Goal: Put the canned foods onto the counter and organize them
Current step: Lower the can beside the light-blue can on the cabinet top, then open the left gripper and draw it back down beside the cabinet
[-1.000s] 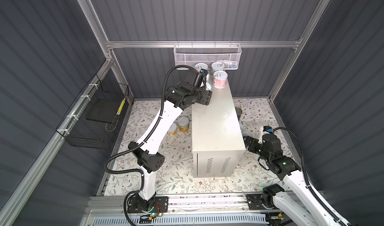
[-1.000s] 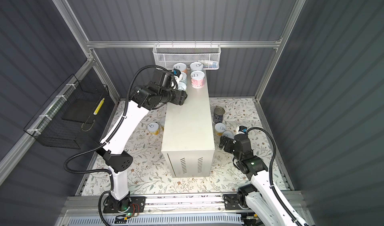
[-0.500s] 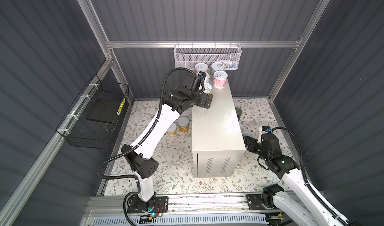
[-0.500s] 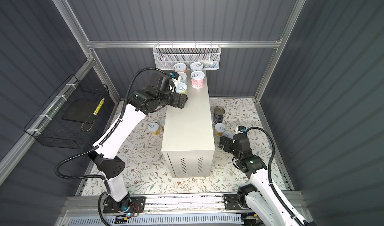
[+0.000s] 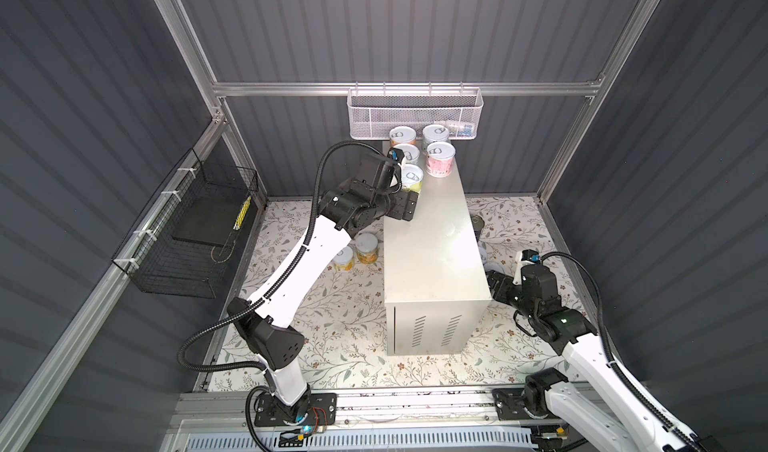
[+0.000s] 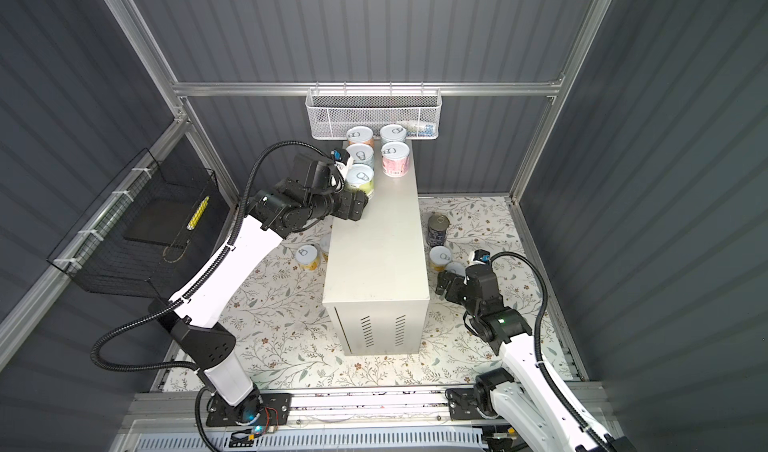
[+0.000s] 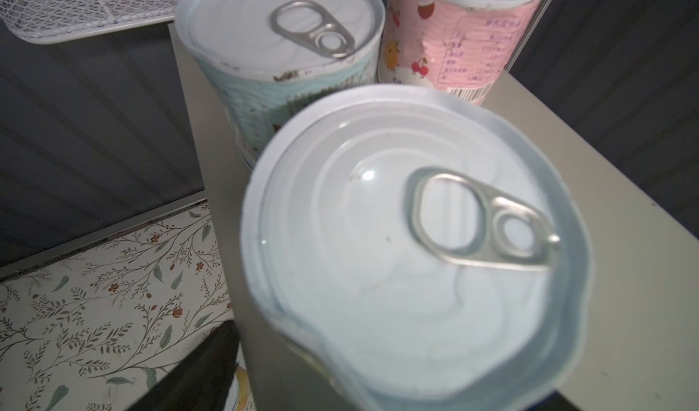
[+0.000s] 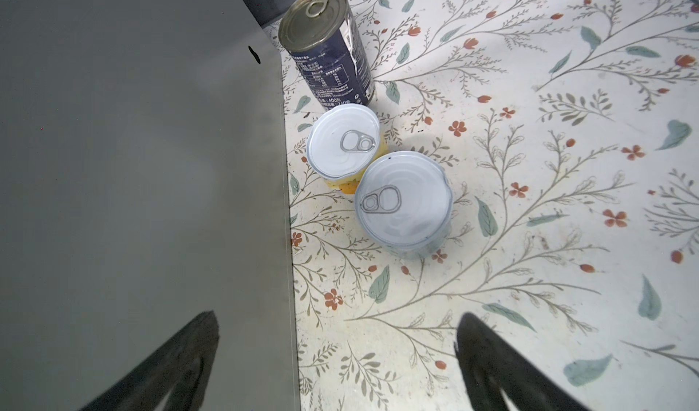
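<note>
Cans (image 5: 439,159), five parked at the table's (image 5: 432,254) far end, with the left gripper (image 5: 406,204) loose around the front one (image 5: 411,177) so that drop looks done and it should back off, while the wide-open right gripper (image 8: 336,318) hovers by two small cans (image 8: 404,201) on the mat (image 8: 529,163), probably lowering to grab next.

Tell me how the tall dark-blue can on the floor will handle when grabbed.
The tall dark-blue can looks like rigid metal, so it should not give under the right gripper. Taller and narrower than the short can beside it, it probably tips more easily if nudged high. It looks unopened, so likely heavy.
</note>
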Controlling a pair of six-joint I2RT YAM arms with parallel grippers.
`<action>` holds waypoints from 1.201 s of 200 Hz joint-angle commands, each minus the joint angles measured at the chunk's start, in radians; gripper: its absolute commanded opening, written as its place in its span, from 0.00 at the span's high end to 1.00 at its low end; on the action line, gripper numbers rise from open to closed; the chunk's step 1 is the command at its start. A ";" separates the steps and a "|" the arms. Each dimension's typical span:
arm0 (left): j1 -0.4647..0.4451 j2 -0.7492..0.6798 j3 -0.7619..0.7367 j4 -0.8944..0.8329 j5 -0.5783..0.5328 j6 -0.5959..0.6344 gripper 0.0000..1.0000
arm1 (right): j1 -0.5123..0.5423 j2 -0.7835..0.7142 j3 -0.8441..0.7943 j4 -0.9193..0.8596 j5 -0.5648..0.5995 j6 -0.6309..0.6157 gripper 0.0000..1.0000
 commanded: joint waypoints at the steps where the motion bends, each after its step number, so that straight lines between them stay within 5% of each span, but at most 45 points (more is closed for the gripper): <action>1: -0.005 0.036 -0.008 -0.053 -0.005 0.003 0.08 | -0.005 -0.012 0.020 -0.004 0.003 -0.014 0.01; 95: -0.005 0.028 -0.025 -0.034 -0.024 -0.003 0.09 | -0.004 -0.003 0.019 0.003 0.006 -0.021 0.01; 130: -0.006 -0.016 -0.085 -0.003 0.029 0.021 0.00 | -0.004 -0.009 0.024 -0.015 0.016 -0.025 0.01; 162: -0.006 -0.149 -0.214 0.013 0.144 0.021 0.01 | -0.006 -0.036 0.026 -0.057 0.078 -0.035 0.01; 215: 0.005 -0.521 -0.527 0.140 -0.062 -0.033 0.01 | -0.038 -0.006 0.038 -0.093 0.095 -0.051 0.01; 240: 0.185 -0.582 -0.574 0.108 0.204 -0.098 0.00 | -0.049 0.036 0.052 -0.093 0.098 -0.056 0.01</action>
